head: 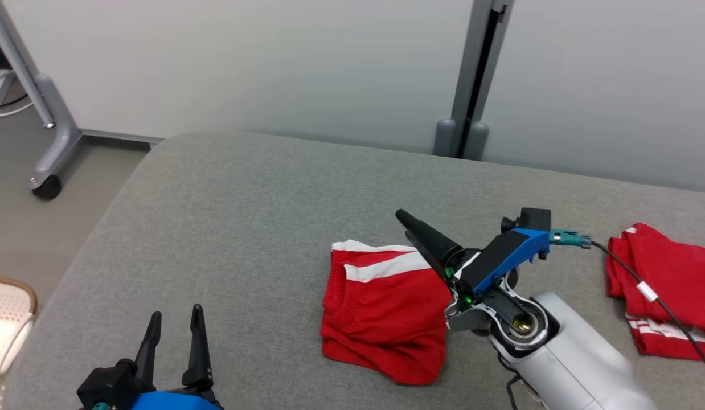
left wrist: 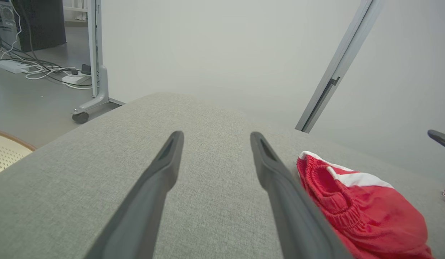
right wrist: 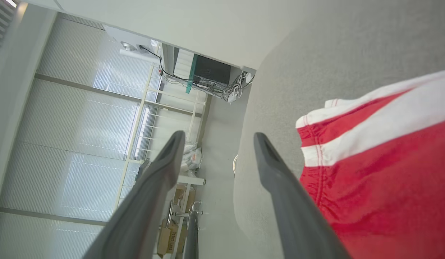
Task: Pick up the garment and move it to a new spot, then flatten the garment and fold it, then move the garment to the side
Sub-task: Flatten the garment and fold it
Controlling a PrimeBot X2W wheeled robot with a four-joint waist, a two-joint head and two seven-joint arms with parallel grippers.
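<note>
Red folded shorts [head: 381, 307] may unfold if R gripper [head: 404, 223], fingers wide over their right edge, pinches top layer only.

left gripper [head: 176, 313] and right gripper [head: 405, 223]: long tapered black fingers [head: 198, 341], blue-and-black wrist housings [head: 509, 253]. pale grey forearm [head: 574, 353]; thin black cable [head: 665, 307] with teal plug [head: 566, 236], white tag [head: 647, 291].

Left claw [head: 176, 312]: low at near left, fingers upright and spread apart. Right claw [head: 404, 223]: reached forward, rolled onto its side, fingers angled up and to the left, parted in the right wrist view. Pale right forearm [head: 563, 347] enters from lower right.
</note>
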